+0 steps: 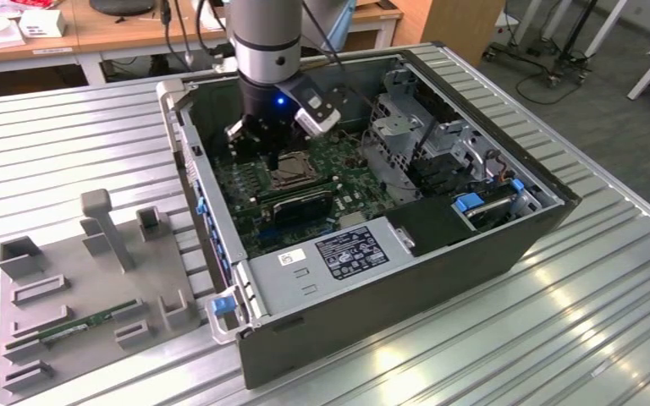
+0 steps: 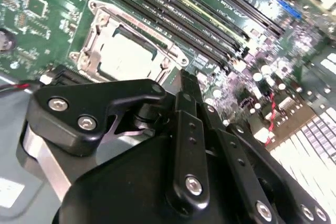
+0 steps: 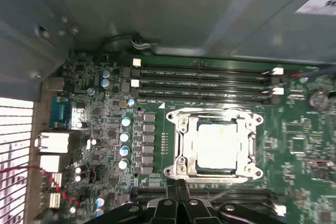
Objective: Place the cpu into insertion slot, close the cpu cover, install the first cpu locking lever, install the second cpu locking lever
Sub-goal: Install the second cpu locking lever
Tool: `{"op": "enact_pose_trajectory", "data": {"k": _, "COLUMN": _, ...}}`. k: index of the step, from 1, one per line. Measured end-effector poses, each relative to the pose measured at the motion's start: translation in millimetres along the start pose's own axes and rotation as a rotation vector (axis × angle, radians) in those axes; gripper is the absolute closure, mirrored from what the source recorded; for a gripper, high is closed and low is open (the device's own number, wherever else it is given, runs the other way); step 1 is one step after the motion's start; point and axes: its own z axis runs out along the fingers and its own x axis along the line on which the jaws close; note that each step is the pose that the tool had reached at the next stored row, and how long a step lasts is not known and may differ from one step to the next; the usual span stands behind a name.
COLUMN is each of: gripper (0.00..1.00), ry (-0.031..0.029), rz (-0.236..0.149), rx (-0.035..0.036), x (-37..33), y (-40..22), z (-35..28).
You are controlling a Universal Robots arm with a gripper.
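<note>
The cpu (image 3: pixel 215 142) lies flat in the insertion slot (image 3: pixel 251 172) on the green motherboard, its pale metal top facing up. The silvery cpu cover (image 3: pixel 182 139) lies down around it as a frame, and the chip shows through its window. In the second wrist view the cpu (image 2: pixel 126 56) and cpu cover (image 2: pixel 90 45) sit just beyond my black fingers. My gripper (image 3: pixel 176 186) is shut with nothing between its fingers, and hovers just off one edge of the socket. In the exterior view the gripper (image 1: pixel 273 162) hangs inside the open computer case, right above the socket (image 1: pixel 291 172).
Long black memory slots (image 3: pixel 205 82) run beside the socket. The case wall (image 1: pixel 206 211) and a metal drive cage (image 1: pixel 399 139) hem in the board. A grey fixture plate (image 1: pixel 77 288) with a green memory stick (image 1: pixel 88 322) lies at the exterior view's left.
</note>
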Motion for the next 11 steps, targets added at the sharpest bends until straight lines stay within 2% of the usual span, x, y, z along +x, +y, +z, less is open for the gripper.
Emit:
{"op": "enact_pose_trajectory", "data": {"k": 1, "gripper": 0.89, "ry": 0.0, "rz": 0.0, "rx": 0.0001, "x": -0.1, "y": 0.1, "z": -1.6}}
{"op": "enact_pose_trajectory", "data": {"k": 5, "gripper": 0.89, "ry": -0.0001, "rz": 0.0, "rx": 0.0, "x": -0.5, "y": 0.1, "z": -1.6}}
{"op": "enact_pose_trajectory", "data": {"k": 11, "gripper": 0.89, "ry": 0.0, "rz": 0.0, "rx": 0.0001, "x": -12.5, "y": -0.2, "z": -0.8}}
